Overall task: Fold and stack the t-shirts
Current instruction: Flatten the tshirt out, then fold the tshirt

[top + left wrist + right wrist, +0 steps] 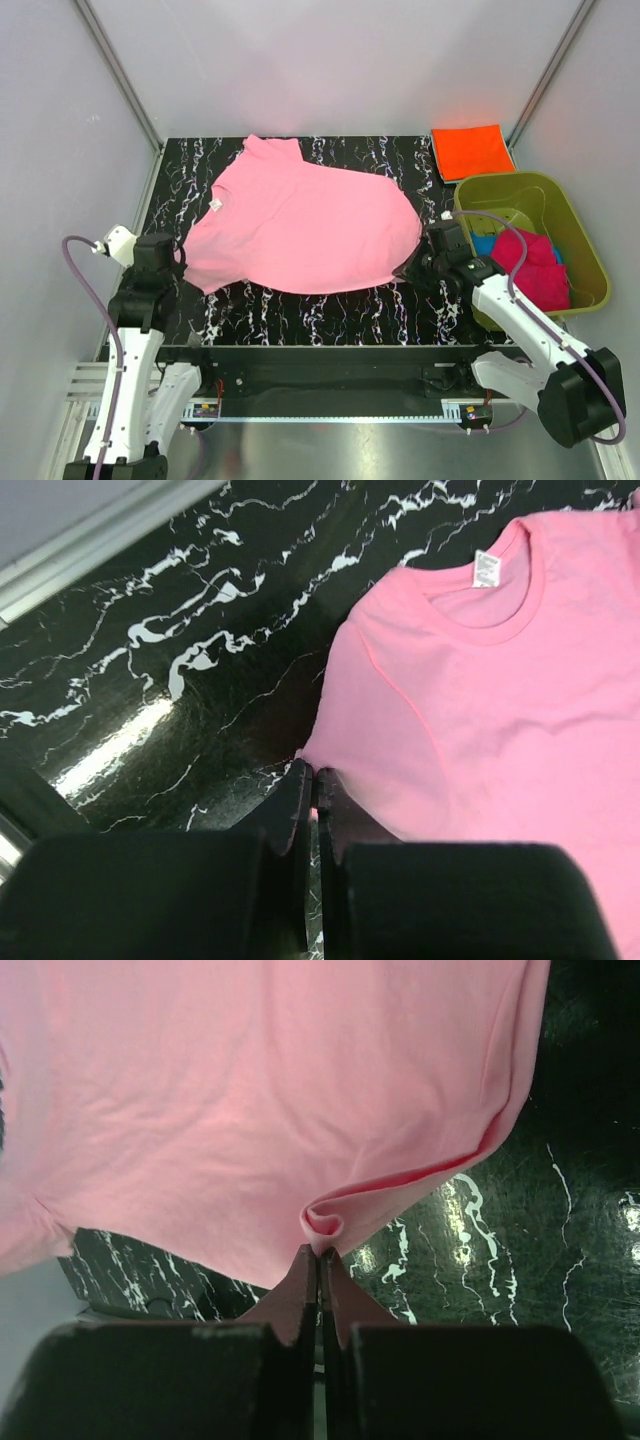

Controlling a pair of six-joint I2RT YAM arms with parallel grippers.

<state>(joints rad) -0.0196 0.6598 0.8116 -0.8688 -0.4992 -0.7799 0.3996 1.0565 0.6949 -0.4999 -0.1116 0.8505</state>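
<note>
My left pincer is clamped shut on the sleeve tip of the light pink soft fabric t-shirt. The shirt lies spread across the black white-veined table, and from that pincer the cloth fans away toward two o'clock. My right pincer, at the shirt's four o'clock, is pinched shut on a puckered fold of the hem, with the cloth spreading toward twelve.
</note>
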